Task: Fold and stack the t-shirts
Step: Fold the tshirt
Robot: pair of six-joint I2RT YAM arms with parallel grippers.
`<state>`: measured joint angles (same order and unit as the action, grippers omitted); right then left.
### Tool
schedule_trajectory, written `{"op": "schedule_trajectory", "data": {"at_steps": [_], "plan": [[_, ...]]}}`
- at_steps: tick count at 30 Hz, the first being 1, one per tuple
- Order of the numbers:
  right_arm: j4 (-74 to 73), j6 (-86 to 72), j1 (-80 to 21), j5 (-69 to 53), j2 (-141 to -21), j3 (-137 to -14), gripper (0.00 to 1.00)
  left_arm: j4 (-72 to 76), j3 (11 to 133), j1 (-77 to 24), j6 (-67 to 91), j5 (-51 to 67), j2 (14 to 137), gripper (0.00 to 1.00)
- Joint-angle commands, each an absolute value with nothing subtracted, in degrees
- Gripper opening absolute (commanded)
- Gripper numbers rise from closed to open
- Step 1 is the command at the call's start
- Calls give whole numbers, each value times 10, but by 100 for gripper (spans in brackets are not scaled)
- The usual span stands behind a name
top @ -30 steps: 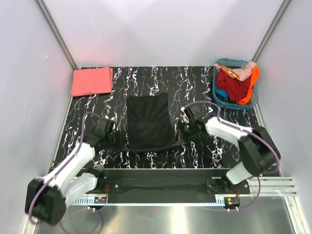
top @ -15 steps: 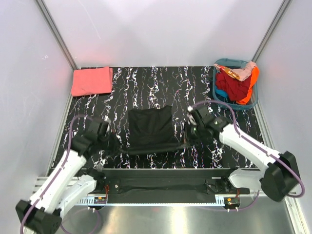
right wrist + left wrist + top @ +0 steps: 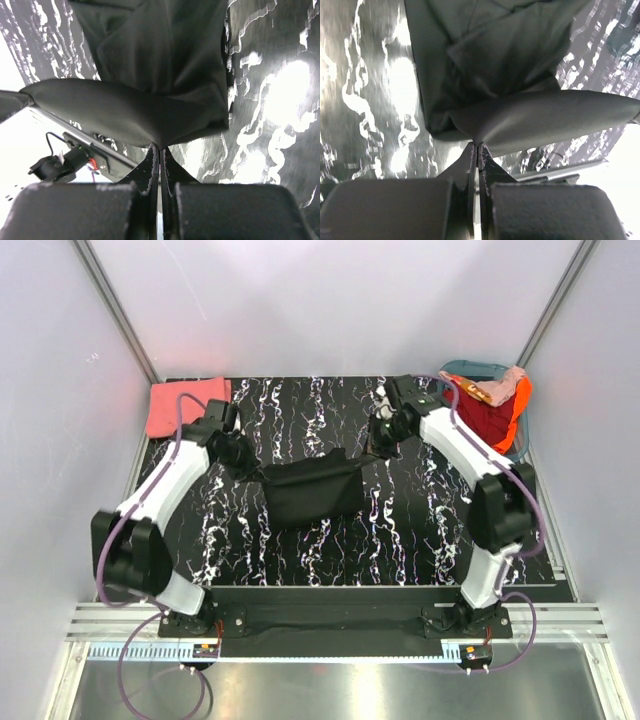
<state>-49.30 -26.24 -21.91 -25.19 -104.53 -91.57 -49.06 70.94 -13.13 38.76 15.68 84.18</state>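
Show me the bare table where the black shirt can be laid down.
Widest bare table: the near strip between the black shirt and the near edge. A smaller patch lies at the far edge, between the pink shirt and the right pincer. Crowded: the far-right corner, with the basket.

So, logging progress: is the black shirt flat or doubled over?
Doubled over: left gripper and right gripper each pinch an edge of the black shirt above its lower layer.

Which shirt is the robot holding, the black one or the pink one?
The black t-shirt: the left gripper and right gripper each pinch its cloth. The coral-pink t-shirt lies folded and untouched, far left.
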Motion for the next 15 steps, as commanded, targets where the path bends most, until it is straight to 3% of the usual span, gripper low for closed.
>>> {"op": "schedule_trajectory", "data": {"at_steps": [1,15], "plan": [[-526,-210,-213,-281,-1111,-992,0,-462,763,-117,349,182,895,0],[-572,-208,-196,-334,-1351,-1273,0,-433,828,-54,329,206,1012,0]]}}
